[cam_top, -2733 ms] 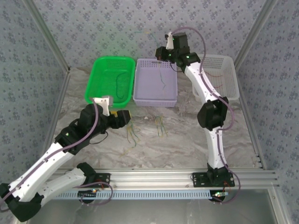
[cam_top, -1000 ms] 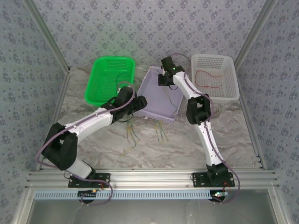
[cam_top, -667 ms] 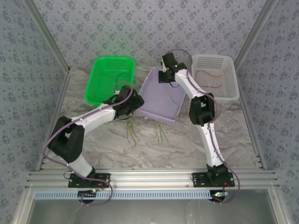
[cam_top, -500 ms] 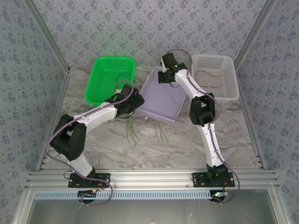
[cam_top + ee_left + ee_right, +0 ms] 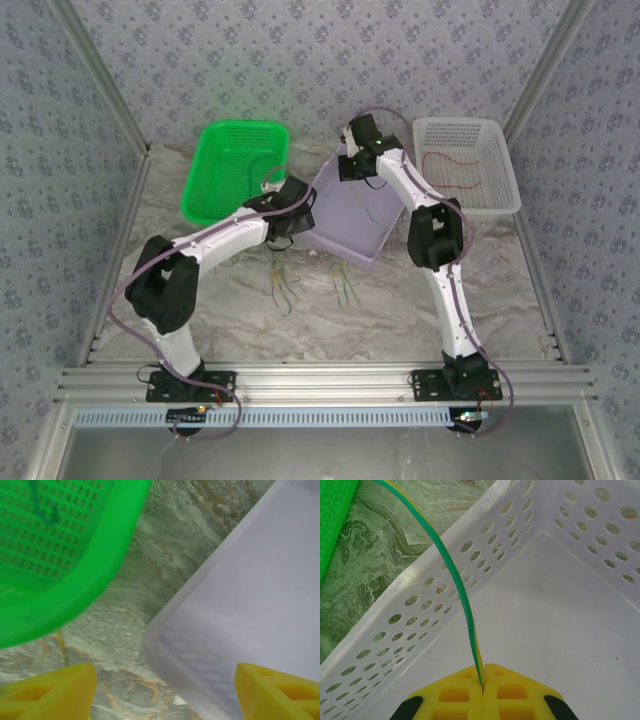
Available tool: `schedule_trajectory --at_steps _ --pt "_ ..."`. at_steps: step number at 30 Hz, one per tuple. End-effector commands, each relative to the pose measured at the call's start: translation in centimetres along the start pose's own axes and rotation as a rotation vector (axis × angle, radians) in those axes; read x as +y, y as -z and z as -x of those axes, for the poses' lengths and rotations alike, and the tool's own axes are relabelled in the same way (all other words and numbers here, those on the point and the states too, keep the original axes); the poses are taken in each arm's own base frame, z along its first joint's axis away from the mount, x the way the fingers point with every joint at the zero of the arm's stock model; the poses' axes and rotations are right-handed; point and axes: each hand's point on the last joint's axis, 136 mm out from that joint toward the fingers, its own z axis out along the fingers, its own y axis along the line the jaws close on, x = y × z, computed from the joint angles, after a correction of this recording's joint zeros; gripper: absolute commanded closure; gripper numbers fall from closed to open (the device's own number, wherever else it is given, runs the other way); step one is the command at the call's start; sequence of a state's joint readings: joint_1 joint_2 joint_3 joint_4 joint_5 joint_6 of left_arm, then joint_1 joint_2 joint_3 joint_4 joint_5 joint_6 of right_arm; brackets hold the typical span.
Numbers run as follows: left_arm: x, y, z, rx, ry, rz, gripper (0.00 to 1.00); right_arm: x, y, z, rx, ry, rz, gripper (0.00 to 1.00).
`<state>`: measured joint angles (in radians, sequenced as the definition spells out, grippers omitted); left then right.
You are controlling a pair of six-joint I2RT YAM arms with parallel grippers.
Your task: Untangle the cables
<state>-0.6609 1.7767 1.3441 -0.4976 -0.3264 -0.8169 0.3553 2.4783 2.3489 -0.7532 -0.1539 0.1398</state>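
My right gripper (image 5: 483, 679) is shut on a thin green-and-yellow cable (image 5: 456, 577) that rises up and left over the lilac basket's (image 5: 420, 625) perforated wall. From above, that gripper (image 5: 351, 166) hangs over the basket's (image 5: 345, 215) far edge, and a thin cable (image 5: 368, 206) trails down inside. My left gripper (image 5: 165, 695) is open, with its yellow fingers (image 5: 50, 690) set wide at the near-left corner of the lilac basket (image 5: 240, 605). Two loose bunches of cables (image 5: 283, 286) (image 5: 344, 284) lie on the marble table.
The green basket (image 5: 235, 165) stands at the back left, close to my left gripper (image 5: 292, 214), with a dark cable (image 5: 37, 500) in it. A white basket (image 5: 467, 168) at the back right holds a red cable (image 5: 448, 166). Patterned walls enclose the table.
My left gripper has moved right, up to the lilac basket's corner, and its jaws have narrowed slightly. The lilac basket has turned a little more. My right gripper has stayed shut on the cable.
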Motion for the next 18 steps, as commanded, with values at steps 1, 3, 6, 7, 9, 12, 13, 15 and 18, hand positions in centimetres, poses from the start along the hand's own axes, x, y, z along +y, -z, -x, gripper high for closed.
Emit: schedule_trajectory --at_steps 1,3,6,7,9,12,13,15,18 --pt "0.2 1.6 2.9 -0.048 -0.213 0.009 0.22 0.7 2.0 0.6 -0.005 0.021 0.042 1.00" --pt "-1.1 0.6 3.4 -0.001 -0.279 -0.071 0.23 0.8 1.9 0.6 -0.007 0.020 0.048 1.00" --pt "-3.2 -0.9 3.8 0.045 -0.374 -0.186 0.28 0.8 1.9 0.6 -0.005 0.013 0.053 1.00" --pt "-3.9 -1.1 4.0 0.053 -0.407 -0.218 0.30 0.8 1.8 0.6 -0.003 0.014 0.053 1.00" --pt "-5.1 -1.3 4.4 0.064 -0.459 -0.245 0.32 0.6 1.8 0.5 0.000 0.012 0.052 1.00" --pt "-6.0 -1.9 5.2 0.062 -0.509 -0.243 0.36 0.6 1.8 0.5 0.002 0.008 0.057 1.00" --pt "-6.0 -2.4 5.5 0.065 -0.520 -0.228 0.38 0.7 1.9 0.5 0.002 0.007 0.061 1.00" --pt "-6.1 -3.2 5.7 0.075 -0.537 -0.214 0.40 0.6 1.9 0.5 0.000 0.004 0.063 1.00" --pt "-6.2 -4.6 5.8 0.080 -0.557 -0.193 0.41 0.7 1.9 0.5 0.001 0.003 0.068 1.00"
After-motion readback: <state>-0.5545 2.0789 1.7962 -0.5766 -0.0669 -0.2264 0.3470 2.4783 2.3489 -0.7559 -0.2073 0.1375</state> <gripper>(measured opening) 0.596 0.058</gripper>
